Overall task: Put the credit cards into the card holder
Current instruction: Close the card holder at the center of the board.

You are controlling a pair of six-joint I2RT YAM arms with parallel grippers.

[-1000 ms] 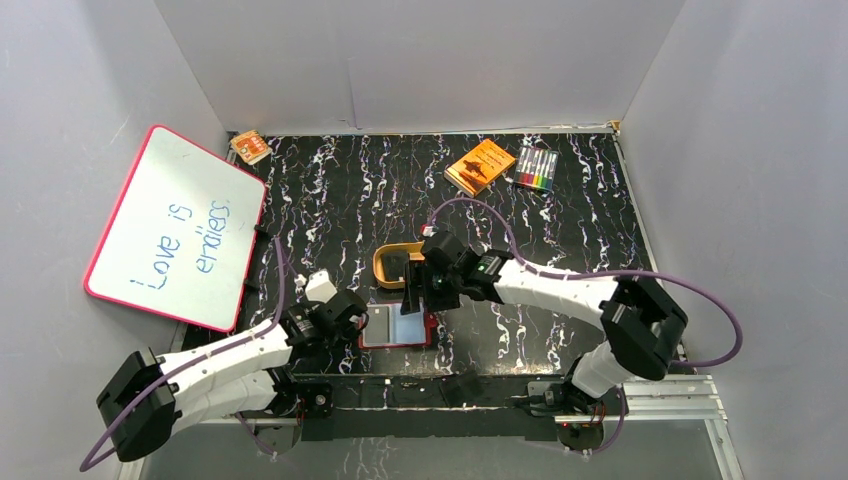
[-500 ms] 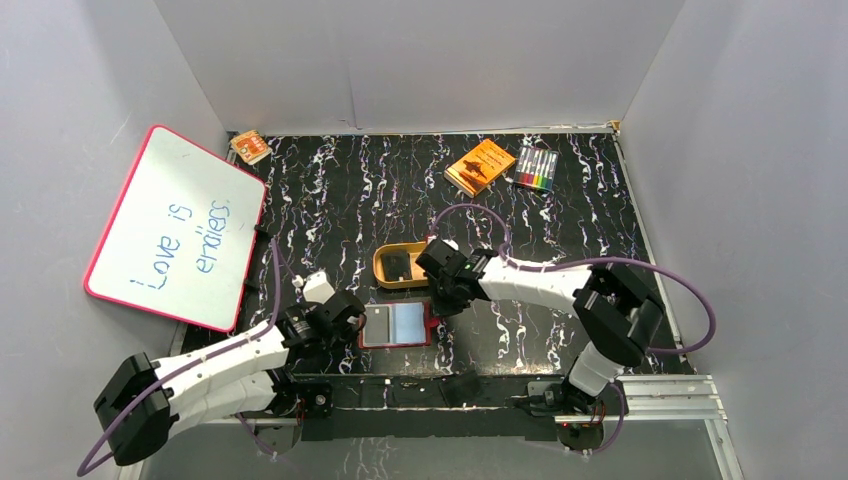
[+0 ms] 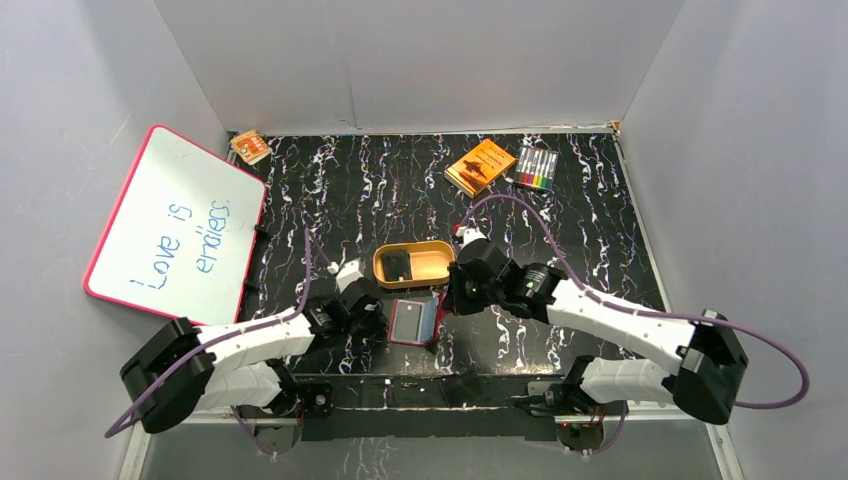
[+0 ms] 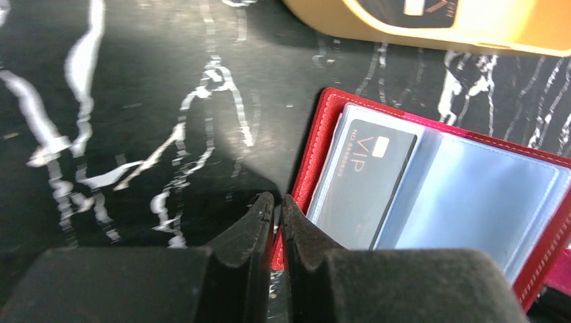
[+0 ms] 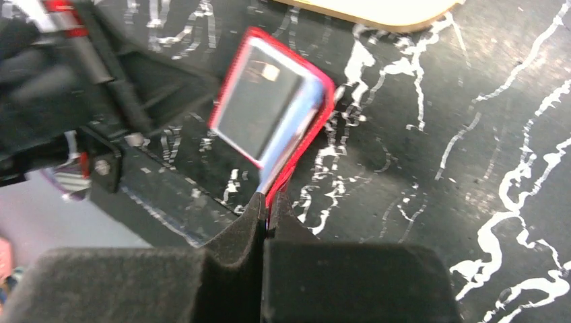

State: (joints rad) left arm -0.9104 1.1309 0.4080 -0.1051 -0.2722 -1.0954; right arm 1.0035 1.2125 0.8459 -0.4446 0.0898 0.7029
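The small dark red leather-look folding card holder [image 3: 415, 322] lies open on the black, white-veined table [image 3: 560, 220] near its front edge. It sits just in front of a tan oval tray [image 3: 440, 262] and between the two grippers. The left gripper [image 4: 276, 205] is at the holder's left edge with its black jaws almost together. A sliver of the red rim shows between them, so it appears to pinch that edge. The right gripper [image 5: 267, 200] is closed on the opposite red edge, and that side of the holder is tilted up off the table while the left side lies low. One thin dark credit card [image 4: 363, 183], marked VIP and bearing a small pale chip, sits in the holder's left pale blue-grey pocket. A second dark card [image 3: 398, 265] lies inside the tray, toward its left end. At the back right of the table an orange box [image 3: 480, 166] and a pack of coloured markers [image 3: 537, 168] lie just beside each other. A pink-framed whiteboard [image 3: 175, 228] with blue handwriting leans against the left wall, well apart from the holder.
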